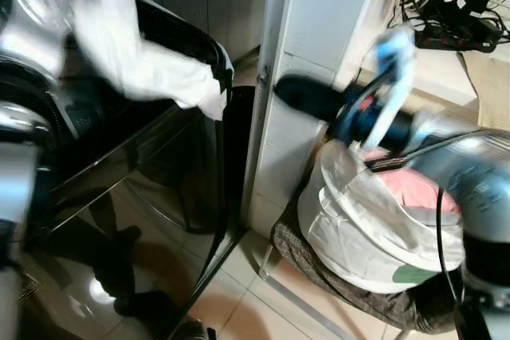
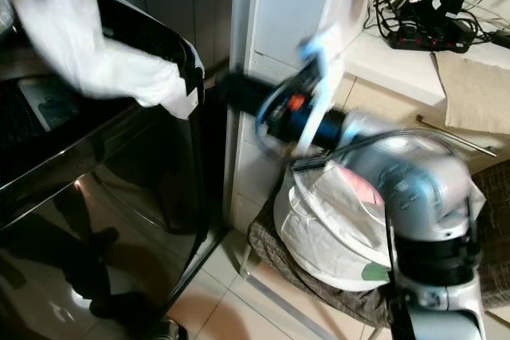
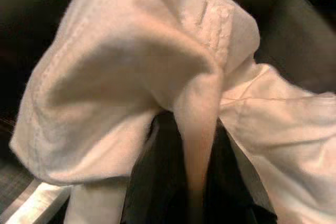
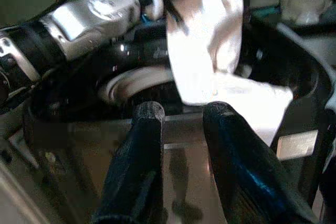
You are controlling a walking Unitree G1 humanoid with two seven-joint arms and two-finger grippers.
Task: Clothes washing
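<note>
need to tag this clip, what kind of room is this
Probably a home laundry corner: a glossy black top-loading washing machine, a white laundry bag of clothes beside it, and the left gripper holding a white garment over the machine.

White garment (image 1: pixel 143 61) hangs over washer (image 1: pixel 119 197) opening, held by the left gripper.

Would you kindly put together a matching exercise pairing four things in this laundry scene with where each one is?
Things:
1. white garment
2. pink clothing
3. power strip
4. right gripper

Places:
A. on the white counter at the upper right
B. hanging from the left gripper over the open black washing machine
C. inside the white laundry basket
D. held out toward the washing machine, nothing between its fingers

Pairs: 1-B, 2-C, 3-A, 4-D
</note>
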